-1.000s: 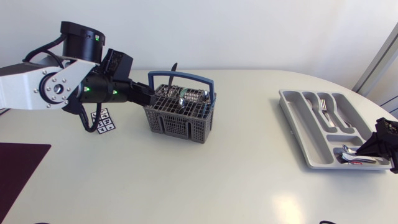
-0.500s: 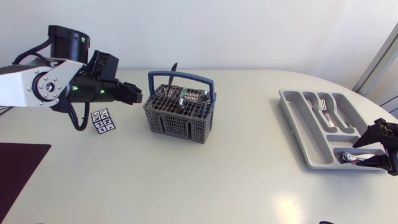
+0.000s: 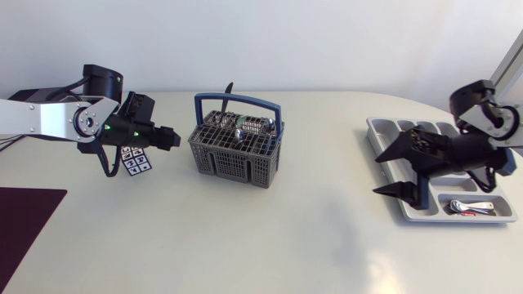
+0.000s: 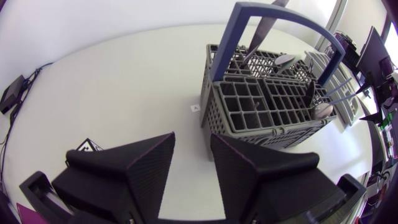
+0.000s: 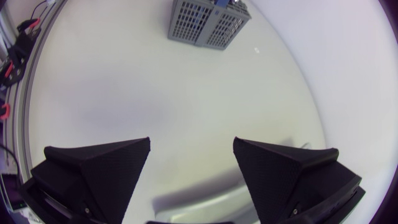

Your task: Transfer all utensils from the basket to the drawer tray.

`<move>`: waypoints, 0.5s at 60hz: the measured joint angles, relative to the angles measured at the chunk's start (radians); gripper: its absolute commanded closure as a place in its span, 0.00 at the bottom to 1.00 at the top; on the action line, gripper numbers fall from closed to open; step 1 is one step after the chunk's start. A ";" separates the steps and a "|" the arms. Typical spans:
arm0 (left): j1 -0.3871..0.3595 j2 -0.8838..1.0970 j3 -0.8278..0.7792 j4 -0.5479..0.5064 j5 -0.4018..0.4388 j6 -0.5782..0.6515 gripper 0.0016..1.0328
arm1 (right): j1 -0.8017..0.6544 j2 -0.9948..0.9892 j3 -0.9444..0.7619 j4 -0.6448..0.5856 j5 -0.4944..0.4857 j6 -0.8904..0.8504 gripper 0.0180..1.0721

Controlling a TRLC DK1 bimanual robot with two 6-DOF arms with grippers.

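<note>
Stiff, slick utensils (image 3: 243,126) in the basket (image 3: 233,162), three o'clock of the left gripper (image 3: 173,139), probably suit pinching by the handles. Its jaws and those of the right gripper (image 3: 378,175) stand spread, empty.

Grey plastic lattice basket (image 3: 236,149), shiny metal utensils (image 3: 248,127), smooth grey plastic tray (image 3: 391,155), glossy white table (image 3: 261,237)

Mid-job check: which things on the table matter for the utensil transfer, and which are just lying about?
For the job:
basket
utensils standing in it
tray
spoons already in the tray

Lying about:
marker card
dark mat
</note>
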 measured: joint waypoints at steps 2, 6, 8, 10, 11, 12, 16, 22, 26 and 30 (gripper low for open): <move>0.005 0.008 0.003 0.000 0.003 0.000 0.58 | 0.049 0.000 -0.002 0.045 -0.001 0.064 0.08; 0.006 0.016 0.008 0.000 0.013 0.001 0.58 | 0.124 0.000 -0.005 0.122 -0.002 0.174 0.08; 0.006 0.018 0.011 0.000 0.016 0.000 0.58 | 0.163 0.001 -0.005 0.159 -0.004 0.229 0.08; 0.006 0.021 0.016 0.002 0.020 0.001 0.58 | 0.195 0.002 -0.004 0.192 -0.005 0.274 0.08; 0.006 0.024 0.019 0.004 0.020 0.001 0.58 | 0.214 0.005 -0.004 0.212 -0.005 0.303 0.08; 0.006 0.029 0.024 0.008 0.020 0.001 0.58 | 0.233 0.009 -0.004 0.235 -0.006 0.331 0.09; 0.006 0.048 0.041 0.013 0.021 0.001 0.58 | 0.287 0.030 -0.003 0.303 -0.009 0.419 0.11; 0.006 0.081 0.057 0.015 0.029 0.001 0.58 | 0.352 0.079 0.021 0.348 -0.012 0.529 0.14; 0.005 0.100 0.063 0.015 0.040 0.000 0.58 | 0.380 0.113 0.042 0.389 -0.013 0.591 0.19; 0.003 0.115 0.066 0.014 0.058 0.000 0.58 | 0.402 0.138 0.058 0.443 -0.013 0.647 0.24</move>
